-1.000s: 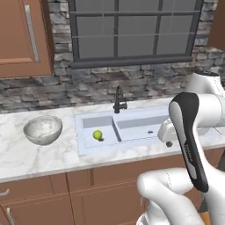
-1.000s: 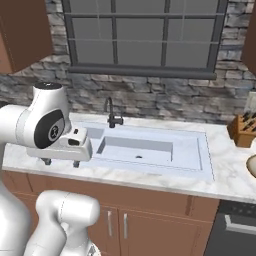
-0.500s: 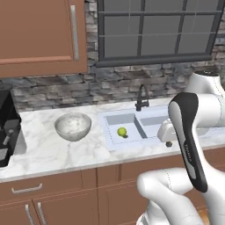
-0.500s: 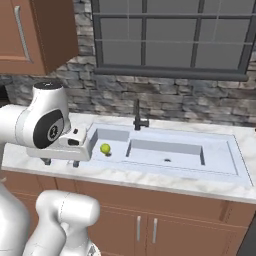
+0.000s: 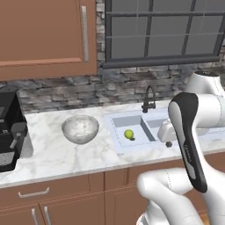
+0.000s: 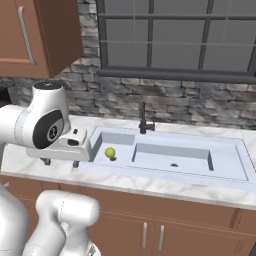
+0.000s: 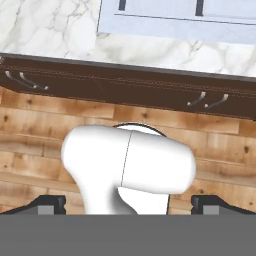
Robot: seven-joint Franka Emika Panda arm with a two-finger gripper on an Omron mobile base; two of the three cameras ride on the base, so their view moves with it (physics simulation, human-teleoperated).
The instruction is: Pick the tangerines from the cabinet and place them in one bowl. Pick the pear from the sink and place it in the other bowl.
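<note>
The pear [image 5: 128, 134] is lying in the left basin of the sink [image 5: 115, 123]. The faucet [image 5: 148, 98] is standing just behind the sink. The bowl [image 5: 80, 128] is sitting on the counter [image 5: 57, 154] left of the sink, and the coffee machine [image 5: 9, 127] is standing further left. The cabinet [image 5: 46, 37] is hanging above the bowl, left of the window [image 5: 162, 30].

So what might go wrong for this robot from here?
The pear lies low in the sink, near its left wall, so the fingers may bump the wall or set the fruit rolling. The wall cabinet looks shut, so the tangerines need its door opened first. The grey bowl sits close to the sink and might get knocked.
</note>
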